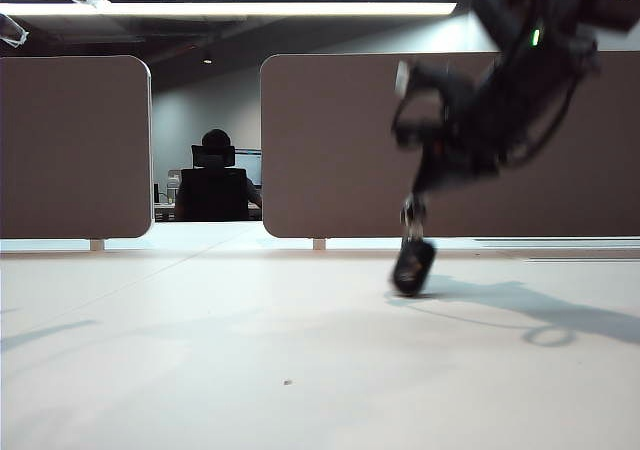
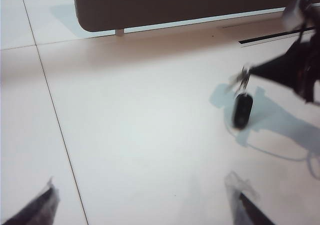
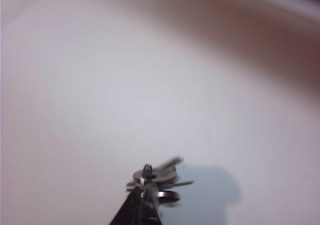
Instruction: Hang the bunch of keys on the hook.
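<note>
The right claw [image 3: 142, 197], pressed together, is pinching the bunch of keys [image 1: 412, 255] by its ring; the fob is dangling loosely, just above the bench [image 1: 200, 350]. Light, jingly, slippery metal. The left claw [image 2: 145, 205] is hovering spread.

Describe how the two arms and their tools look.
The right arm is black and bulky, with looping black cables and small green lights. Its right tool narrows to thin dark fingers. The left tool shows only two dark fingertips wrapped in clear film.

Left tool [image 2: 145, 205] gapes; right tool [image 3: 142, 197] pinched closed.
</note>
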You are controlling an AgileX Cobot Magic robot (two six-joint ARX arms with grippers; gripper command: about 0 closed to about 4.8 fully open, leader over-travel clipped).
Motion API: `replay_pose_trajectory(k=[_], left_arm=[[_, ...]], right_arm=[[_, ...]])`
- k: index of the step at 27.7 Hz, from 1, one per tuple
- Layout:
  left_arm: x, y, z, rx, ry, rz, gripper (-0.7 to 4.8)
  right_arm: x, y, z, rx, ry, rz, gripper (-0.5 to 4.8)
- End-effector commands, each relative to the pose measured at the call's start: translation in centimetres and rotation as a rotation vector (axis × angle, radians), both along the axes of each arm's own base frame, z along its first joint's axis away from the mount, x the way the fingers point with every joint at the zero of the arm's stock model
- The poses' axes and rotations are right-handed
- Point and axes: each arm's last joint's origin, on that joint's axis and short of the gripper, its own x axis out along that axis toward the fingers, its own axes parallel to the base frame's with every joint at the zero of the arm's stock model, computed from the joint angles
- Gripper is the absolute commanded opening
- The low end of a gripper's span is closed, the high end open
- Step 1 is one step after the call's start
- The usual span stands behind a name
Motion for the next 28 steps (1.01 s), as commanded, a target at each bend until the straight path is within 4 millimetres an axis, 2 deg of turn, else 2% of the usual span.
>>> replay_pose_trajectory(k=[1,2,7,14,19,21,22,26,28], left_arm=[[0.0,0.0,0.4,-0.005,-0.03,-0.001,4.79],[0.1,0.0,0.7,-0.009,-0.057,-0.001,4.79],[0.8,-0.2,2.0,-0.063,-0.184,0.005,4.79],[2.9,-0.7,2.4,-0.156,-0.235,-0.004,4.79],[4.4,-2.1,2.2,-0.175,-0.283,-0.054,4.79],[5.3,-2.9,1.9,-0.176,-0.274,-0.052,4.79],[5.5,-3.4,1.8,-0.174,-0.258,-0.064,4.79],[7.2,-4.8,1.2,-0.161,-0.199,-0.088,4.79],[8.1,-5.3,0.9,-0.16,-0.173,-0.094,4.79]], right_arm=[[-0.8,-0.7,4.5,0.059,-0.149,0.054,-0.01],[-1.1,-1.2,6.4,0.077,-0.203,0.046,-0.02],[-0.5,-2.9,10.7,0.117,-0.323,0.017,-0.02],[3.1,-7.0,15.2,0.128,-0.465,-0.098,-0.02],[7.5,-10.5,16.4,0.13,-0.511,-0.179,-0.02],[10.1,-11.5,16.0,0.149,-0.513,-0.2,-0.02],[10.6,-12.2,16.2,0.159,-0.505,-0.206,-0.02],[13.6,-13.2,14.9,0.16,-0.472,-0.221,-0.02],[14.1,-13.3,14.5,0.151,-0.465,-0.221,-0.02]])
